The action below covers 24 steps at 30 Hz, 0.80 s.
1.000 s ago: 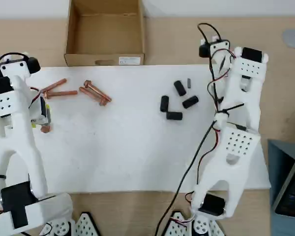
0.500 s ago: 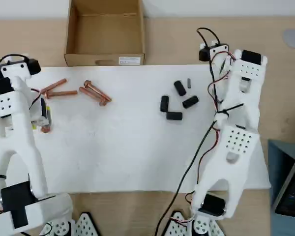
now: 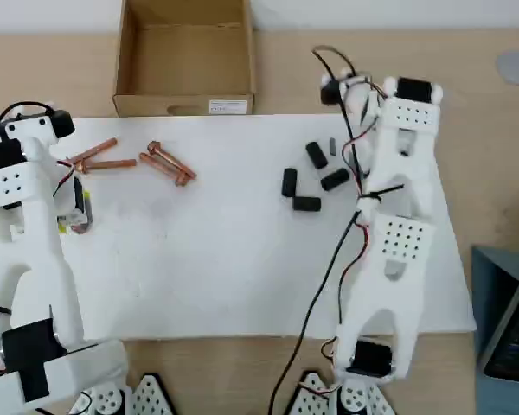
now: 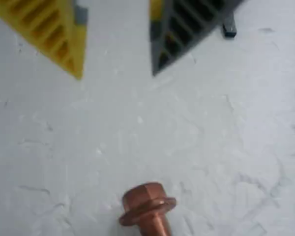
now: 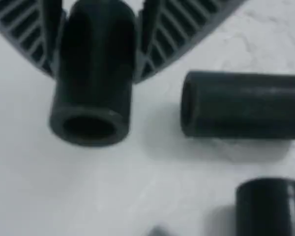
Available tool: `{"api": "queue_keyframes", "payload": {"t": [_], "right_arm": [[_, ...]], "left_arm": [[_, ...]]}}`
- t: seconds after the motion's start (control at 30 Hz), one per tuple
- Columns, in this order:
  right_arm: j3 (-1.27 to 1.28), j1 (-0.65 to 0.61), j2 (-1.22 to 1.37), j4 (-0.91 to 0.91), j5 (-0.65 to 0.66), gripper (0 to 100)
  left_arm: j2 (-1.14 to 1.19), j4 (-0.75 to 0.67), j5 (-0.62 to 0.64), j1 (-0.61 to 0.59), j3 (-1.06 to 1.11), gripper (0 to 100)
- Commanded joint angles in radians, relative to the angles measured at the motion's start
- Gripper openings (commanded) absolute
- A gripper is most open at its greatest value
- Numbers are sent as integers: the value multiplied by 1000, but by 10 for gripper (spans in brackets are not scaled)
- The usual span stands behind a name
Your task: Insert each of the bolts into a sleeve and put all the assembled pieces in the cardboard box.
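**Now, a sleeve is clamped on the right and the left jaws are spread over a bolt**

On the right wrist view the right gripper is clenched on a black sleeve. Its ribbed fingers press against both sides, and the sleeve's open end faces the camera. A second sleeve lies on its side just beside it, apart from it, and a third sleeve lies nearby.

The left gripper is released. Its yellow fingertips stand apart above the white mat, touching nothing. One copper bolt lies on the mat near them, head toward the gap.

From the high view, the cardboard box sits at twelve o'clock off the mat's far edge, nothing inside it. Four more bolts lie loose at about ten o'clock on the mat. The black sleeves cluster at about one o'clock, beside the right arm. The left arm stands at nine o'clock.
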Motion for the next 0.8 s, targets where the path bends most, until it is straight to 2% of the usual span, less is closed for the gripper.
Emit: {"api": "queue_keyframes", "payload": {"t": [0.0, 0.23, 0.47, 0.77], "right_arm": [[-85, -10, -58, 29, -52, 10], [117, -24, -311, 28, -86, 10], [374, -21, -642, 28, -146, 10], [845, -19, -1113, 12, -239, 10]], "left_arm": [[-12, 40, -3, -8, -15, 101], [-12, 72, 2, -3, -44, 100], [-10, 97, 46, 0, -212, 100], [-2, 91, 86, 155, -256, 100]]}}
